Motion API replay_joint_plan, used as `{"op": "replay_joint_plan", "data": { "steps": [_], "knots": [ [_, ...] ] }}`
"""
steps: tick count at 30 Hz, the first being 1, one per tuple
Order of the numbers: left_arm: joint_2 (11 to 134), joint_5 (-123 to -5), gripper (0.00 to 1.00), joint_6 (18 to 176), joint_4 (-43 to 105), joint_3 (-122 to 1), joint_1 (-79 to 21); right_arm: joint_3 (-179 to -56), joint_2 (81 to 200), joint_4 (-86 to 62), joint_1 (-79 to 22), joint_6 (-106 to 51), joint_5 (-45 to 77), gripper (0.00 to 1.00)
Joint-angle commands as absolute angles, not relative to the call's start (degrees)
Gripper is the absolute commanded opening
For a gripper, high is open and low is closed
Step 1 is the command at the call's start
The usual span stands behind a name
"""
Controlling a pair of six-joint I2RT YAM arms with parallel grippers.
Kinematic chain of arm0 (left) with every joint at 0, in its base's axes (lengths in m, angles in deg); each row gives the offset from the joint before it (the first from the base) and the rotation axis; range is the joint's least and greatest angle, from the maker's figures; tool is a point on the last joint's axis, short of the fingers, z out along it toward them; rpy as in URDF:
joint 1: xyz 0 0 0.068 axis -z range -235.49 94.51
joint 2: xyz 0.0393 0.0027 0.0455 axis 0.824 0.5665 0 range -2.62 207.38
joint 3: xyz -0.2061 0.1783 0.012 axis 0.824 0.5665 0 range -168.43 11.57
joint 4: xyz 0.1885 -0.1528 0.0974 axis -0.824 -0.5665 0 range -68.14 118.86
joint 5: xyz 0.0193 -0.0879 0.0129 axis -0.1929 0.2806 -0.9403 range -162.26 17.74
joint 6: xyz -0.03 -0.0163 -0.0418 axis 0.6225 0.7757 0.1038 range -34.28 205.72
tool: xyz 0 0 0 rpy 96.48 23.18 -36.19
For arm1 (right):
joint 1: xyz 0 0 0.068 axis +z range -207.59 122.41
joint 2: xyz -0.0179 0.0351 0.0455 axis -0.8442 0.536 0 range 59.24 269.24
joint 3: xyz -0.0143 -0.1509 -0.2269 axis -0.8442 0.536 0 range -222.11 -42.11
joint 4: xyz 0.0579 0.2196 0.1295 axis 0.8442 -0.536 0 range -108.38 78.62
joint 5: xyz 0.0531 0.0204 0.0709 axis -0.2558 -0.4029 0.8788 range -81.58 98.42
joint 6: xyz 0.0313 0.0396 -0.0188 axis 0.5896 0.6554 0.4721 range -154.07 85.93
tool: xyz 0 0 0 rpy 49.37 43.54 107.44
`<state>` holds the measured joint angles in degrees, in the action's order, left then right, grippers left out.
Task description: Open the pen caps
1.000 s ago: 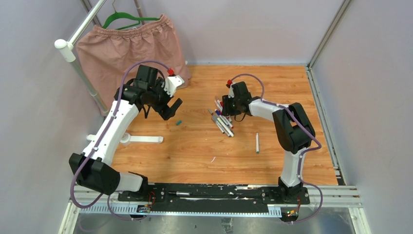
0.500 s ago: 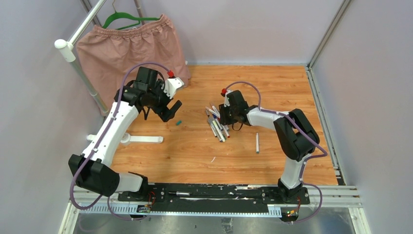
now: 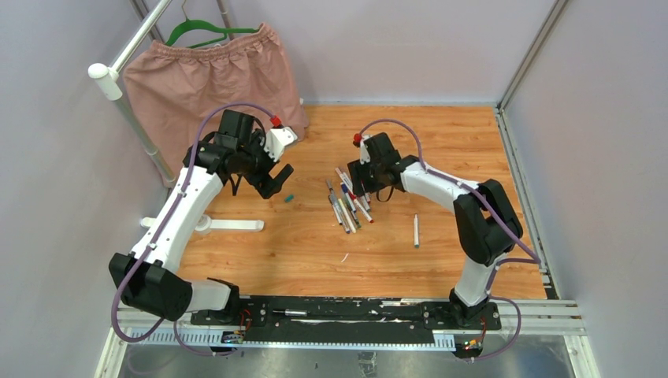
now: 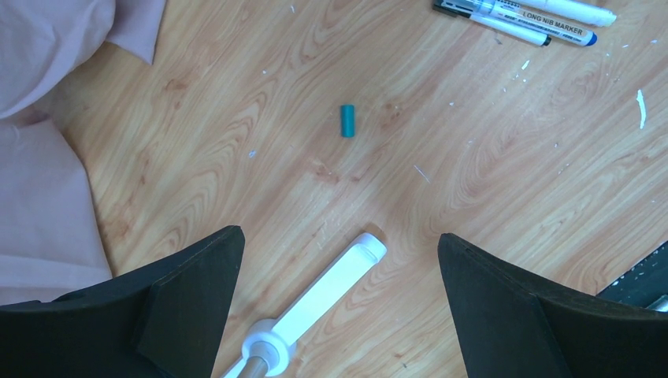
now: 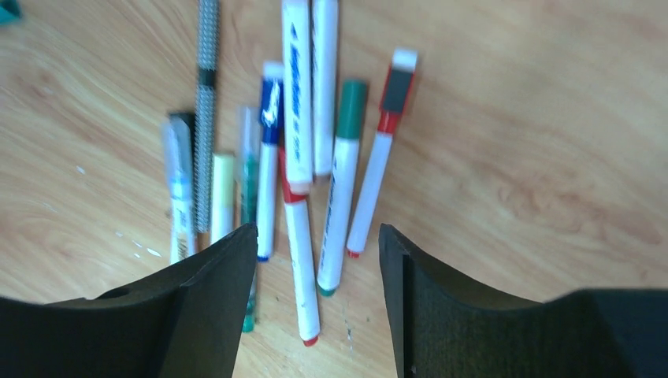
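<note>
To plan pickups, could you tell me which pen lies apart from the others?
The single pen, lying alone to the right of the bunched pens.

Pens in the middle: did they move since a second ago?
Yes. The right gripper swept left, pushing the pens leftward. Its jaws are open, gripping nothing. The left gripper, teal cap and lone pen hardly moved.
</note>
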<state>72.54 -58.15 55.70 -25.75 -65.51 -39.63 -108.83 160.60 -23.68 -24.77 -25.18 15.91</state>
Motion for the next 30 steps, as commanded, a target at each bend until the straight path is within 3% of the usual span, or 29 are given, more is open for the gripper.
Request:
{"op": "replay_joint_plan", "data": {
  "steps": [1,8,30],
  "knots": [
    [71.4,-57.0,1.00,55.4,-26.4,-65.0,-40.0,-115.7,162.5,-29.2,-26.3,-28.2,16.2,0.60],
    [71.5,-57.4,1.00,54.9,-26.4,-65.2,-40.0,-117.4,165.2,-29.4,-29.4,-26.0,14.9,0.43],
    [71.8,-56.8,1.00,55.6,-26.9,-65.7,-40.0,-114.8,171.3,-26.9,-28.3,-25.9,13.0,0.38]
  ]
}}
